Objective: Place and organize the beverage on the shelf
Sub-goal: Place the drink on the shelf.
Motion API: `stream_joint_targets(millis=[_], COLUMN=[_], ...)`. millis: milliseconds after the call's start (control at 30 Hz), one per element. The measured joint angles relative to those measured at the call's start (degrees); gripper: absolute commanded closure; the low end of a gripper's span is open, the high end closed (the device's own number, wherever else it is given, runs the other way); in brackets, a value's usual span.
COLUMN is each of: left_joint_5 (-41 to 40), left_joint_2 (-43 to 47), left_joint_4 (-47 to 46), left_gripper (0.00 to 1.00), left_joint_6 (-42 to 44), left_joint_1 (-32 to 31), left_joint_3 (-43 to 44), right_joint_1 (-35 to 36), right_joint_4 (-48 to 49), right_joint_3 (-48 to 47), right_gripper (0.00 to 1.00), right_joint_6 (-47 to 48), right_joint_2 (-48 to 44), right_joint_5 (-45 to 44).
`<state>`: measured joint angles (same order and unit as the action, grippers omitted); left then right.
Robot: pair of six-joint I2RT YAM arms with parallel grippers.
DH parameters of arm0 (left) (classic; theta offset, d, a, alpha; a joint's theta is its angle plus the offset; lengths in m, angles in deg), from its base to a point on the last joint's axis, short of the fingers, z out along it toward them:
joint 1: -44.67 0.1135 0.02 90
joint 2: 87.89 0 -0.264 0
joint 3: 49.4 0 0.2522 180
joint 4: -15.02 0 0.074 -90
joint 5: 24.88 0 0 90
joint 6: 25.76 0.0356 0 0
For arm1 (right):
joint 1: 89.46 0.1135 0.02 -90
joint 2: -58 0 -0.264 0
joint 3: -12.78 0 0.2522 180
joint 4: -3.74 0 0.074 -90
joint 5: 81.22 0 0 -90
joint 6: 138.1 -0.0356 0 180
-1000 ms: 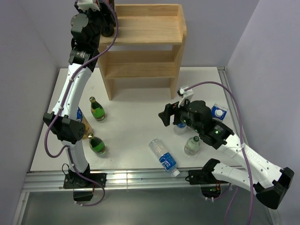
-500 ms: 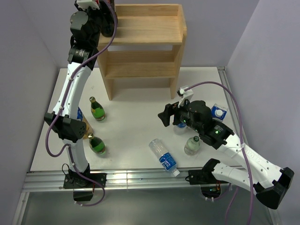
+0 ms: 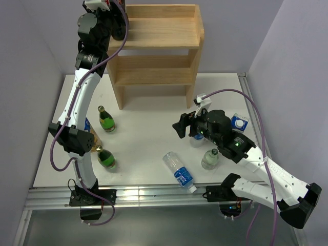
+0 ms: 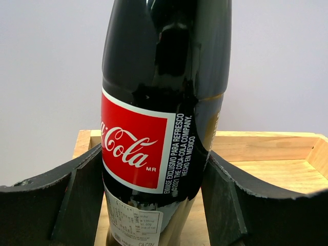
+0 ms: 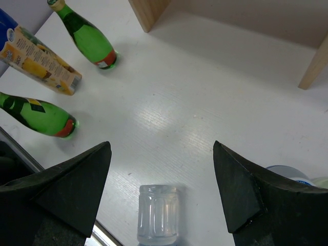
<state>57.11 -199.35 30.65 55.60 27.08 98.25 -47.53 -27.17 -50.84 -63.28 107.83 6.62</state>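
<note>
Left gripper, at the upper left of the overhead view, is clamped on an upright cola bottle, one finger pressed to each side of the label. It holds the bottle at the left front corner of the top board of the shelf. The bottle's base is hidden, so it cannot be told whether it rests on the board or hangs above it. The likely hazards are letting go before the base is seated, or with the base caught on the raised rim. Either could tip the tall bottle onto the board or off the left side. The fingers could also drag it over as they pull away. Right gripper hovers over the table at centre right, fingers wide apart and holding nothing. On the table stand two green bottles and a juice carton at left. A water bottle lies on its side at lower centre, and two clear bottles and a blue-and-white carton are at right. Both lower tiers look bare, and nothing blocks the shelf front.
</note>
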Motion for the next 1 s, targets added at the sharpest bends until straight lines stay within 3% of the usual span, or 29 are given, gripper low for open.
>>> stream_joint_targets(millis=[567, 1000], left_joint_5=[-1.05, -1.81], left_joint_2=[2.6, 2.56], left_joint_4=[-3.91, 0.83], left_gripper=[0.2, 0.09], left_joint_6=[0.11, -0.07], left_joint_1=[-0.7, -2.01], left_joint_3=[-5.92, -8.85], right_joint_1=[0.0, -0.09], right_joint_4=[0.0, 0.0], right_joint_3=[0.0, 0.0], right_gripper=[0.13, 0.13], right_joint_6=[0.02, 0.02], right_joint_2=[0.0, 0.0], right_joint_5=[0.11, 0.28])
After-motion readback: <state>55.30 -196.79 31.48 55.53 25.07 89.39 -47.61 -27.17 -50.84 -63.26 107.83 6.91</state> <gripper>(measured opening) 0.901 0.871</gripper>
